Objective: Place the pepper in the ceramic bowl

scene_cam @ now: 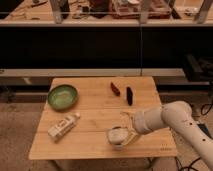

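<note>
On the table [95,107], pepper [115,89] lies well apart from front-edge jaws.

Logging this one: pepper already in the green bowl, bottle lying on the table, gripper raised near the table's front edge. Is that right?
Not quite. In the camera view the pepper lies on the far side of the table beside a darker vegetable, apart from the bowl. The bottle does lie on the table, and the gripper is raised near the front edge.

Single camera looking down across table [95,112] from raised, mid-distance spot, facing shelves [100,22]; gripper [119,137] sitting over near edge.
</note>
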You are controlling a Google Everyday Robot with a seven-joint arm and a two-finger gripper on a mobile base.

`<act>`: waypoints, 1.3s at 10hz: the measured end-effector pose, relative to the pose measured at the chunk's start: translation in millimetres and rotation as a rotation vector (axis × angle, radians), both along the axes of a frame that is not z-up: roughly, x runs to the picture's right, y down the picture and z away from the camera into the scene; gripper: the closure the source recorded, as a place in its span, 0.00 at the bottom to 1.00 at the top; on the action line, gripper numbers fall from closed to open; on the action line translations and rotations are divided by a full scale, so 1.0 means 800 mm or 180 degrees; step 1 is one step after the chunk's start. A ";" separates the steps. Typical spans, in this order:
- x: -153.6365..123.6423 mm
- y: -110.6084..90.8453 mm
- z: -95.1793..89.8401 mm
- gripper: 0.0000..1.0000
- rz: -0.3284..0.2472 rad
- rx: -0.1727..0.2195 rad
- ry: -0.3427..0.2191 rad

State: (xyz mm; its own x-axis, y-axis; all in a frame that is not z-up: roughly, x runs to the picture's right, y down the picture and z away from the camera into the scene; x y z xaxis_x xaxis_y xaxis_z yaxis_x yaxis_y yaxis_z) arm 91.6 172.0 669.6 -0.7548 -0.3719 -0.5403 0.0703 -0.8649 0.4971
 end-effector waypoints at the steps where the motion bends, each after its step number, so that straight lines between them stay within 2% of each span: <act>1: 0.001 -0.020 0.009 0.20 0.0049 0.0037 0.0067; 3: 0.007 -0.106 0.032 0.20 0.0208 0.0193 0.0315; 5: 0.004 -0.205 0.045 0.20 0.0361 0.0329 0.0532; 7: 0.004 -0.261 0.060 0.20 0.0484 0.0319 0.0709; 8: 0.000 -0.287 0.081 0.20 0.0517 0.0245 0.0836; 10: -0.003 -0.307 0.104 0.20 0.0531 0.0150 0.0986; 13: 0.002 -0.307 0.107 0.20 0.0540 0.0127 0.1037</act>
State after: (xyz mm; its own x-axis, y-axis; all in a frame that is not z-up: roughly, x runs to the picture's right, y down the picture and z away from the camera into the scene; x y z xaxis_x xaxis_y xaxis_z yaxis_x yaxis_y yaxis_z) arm 93.5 -73.3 755.3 -0.8191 -0.4900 -0.2983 0.3634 -0.8456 0.3911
